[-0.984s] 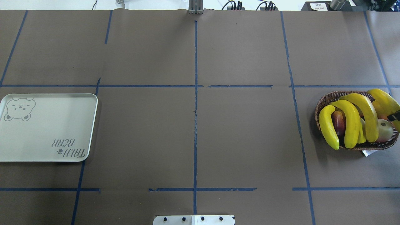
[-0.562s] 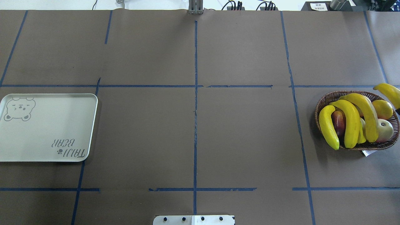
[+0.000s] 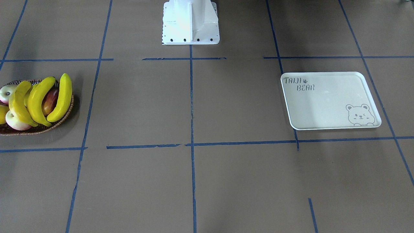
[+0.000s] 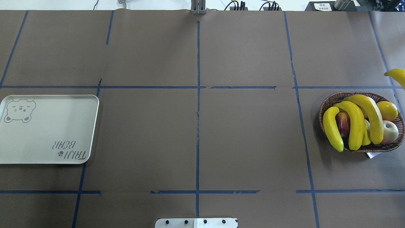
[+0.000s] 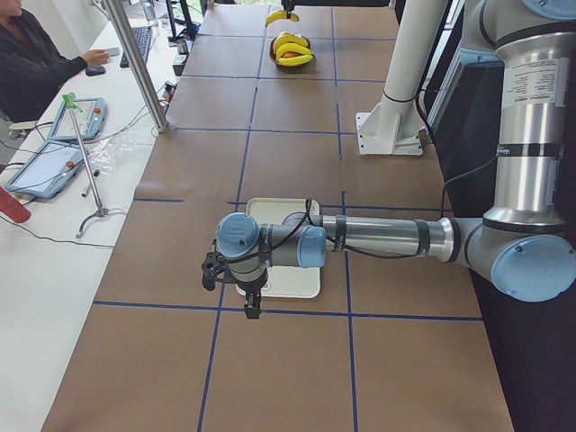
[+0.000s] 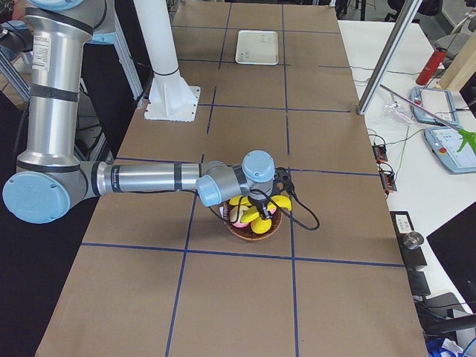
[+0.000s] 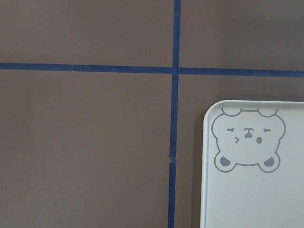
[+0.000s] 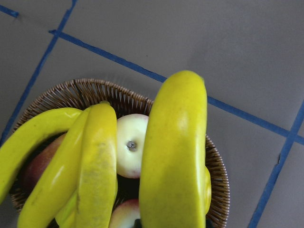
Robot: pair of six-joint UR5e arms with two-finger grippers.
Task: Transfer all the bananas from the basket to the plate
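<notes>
The wicker basket point(image 4: 326, 104) sits at the table's right end with three bananas point(image 4: 356, 126) lying across it. Another banana point(image 8: 175, 152) hangs in the air over the basket's far side; only its tip point(image 4: 397, 75) shows in the overhead view. My right gripper point(image 6: 260, 204) is shut on this banana, its fingers mostly hidden behind it. The cream plate point(image 4: 47, 136) lies bare at the left end. My left gripper point(image 5: 230, 290) hovers by the plate's bear corner point(image 7: 247, 142); I cannot tell whether it is open or shut.
Apples point(image 4: 389, 131), a round yellow fruit point(image 4: 387, 110) and a dark red fruit point(image 4: 342, 123) lie in the basket among the bananas. The white robot pedestal point(image 3: 190, 22) stands at mid-table. A person point(image 5: 27, 54) sits at a side bench with tablets point(image 5: 54, 153).
The held banana has risen out of the basket and drifted toward the far right edge of the overhead view, uncovering the round yellow fruit. The other bananas have not moved.
</notes>
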